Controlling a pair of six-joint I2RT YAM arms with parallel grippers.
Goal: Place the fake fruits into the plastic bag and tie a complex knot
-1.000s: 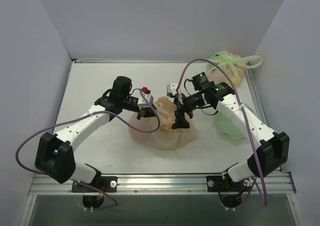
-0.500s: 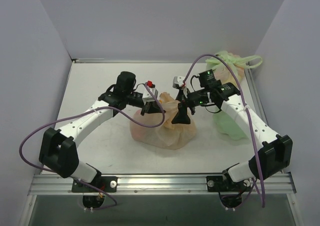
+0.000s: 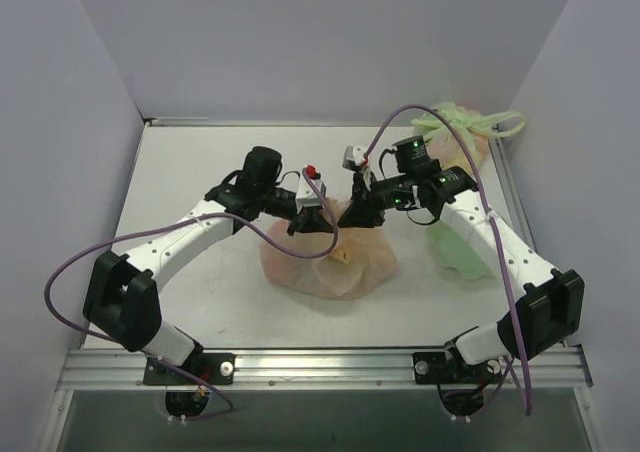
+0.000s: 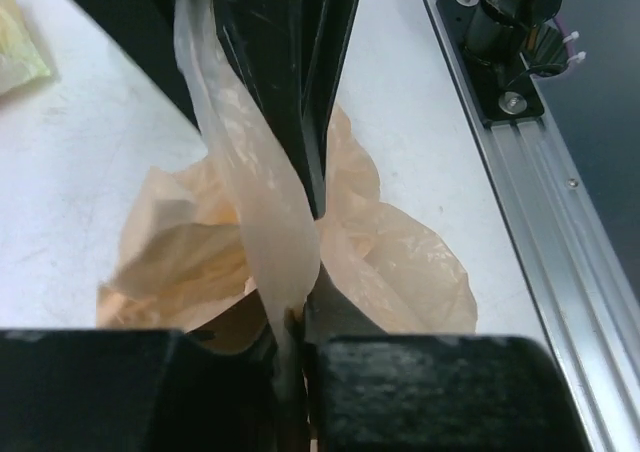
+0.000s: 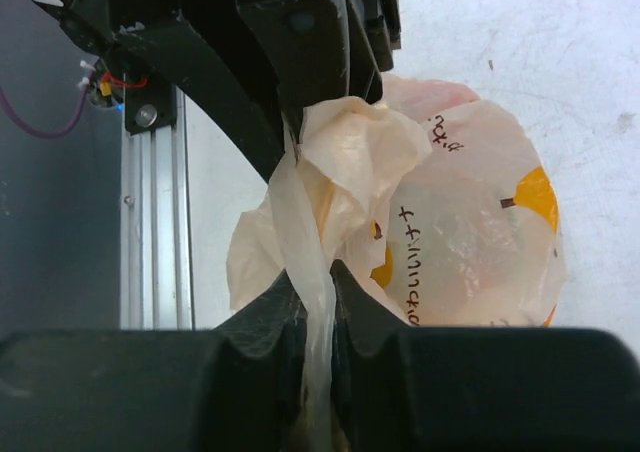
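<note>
Pinching peach film, the left gripper point(image 3: 318, 215) hangs over the bag point(image 3: 330, 267), its jaws closed tight on a strip point(image 4: 262, 202) of the bag's top; the right gripper point(image 3: 358, 212) meets it almost tip to tip from the other side, its jaws likewise closed on the film. Both sit above the bag's far edge, near the middle of the table point(image 3: 200, 162).

From the left wrist, the strip rises out of the left gripper point(image 4: 295, 337), twisted and pulled straight, and runs up along one finger of the right gripper point(image 4: 300, 82); the rest of the bag point(image 4: 400, 262) lies crumpled on the table below. From the right wrist, the film climbs from the right gripper point(image 5: 318, 317) to the left gripper point(image 5: 290, 92), bunching into a loose fold just under that gripper's tip; the bag point(image 5: 470, 242) bulges below, with a yellow print point(image 5: 535, 192) and dark lettering on its side. Something orange shows low inside the film; whether it is a fruit or print I cannot tell, and no fruit can be made out for sure.

The bag rests on the table between the two arms, slack at its base and drawn up toward the grippers; a pale green bag point(image 3: 455, 137) sits at the far right corner, and a green sheet point(image 3: 462, 250) lies under the right arm, well apart from the peach bag.
</note>
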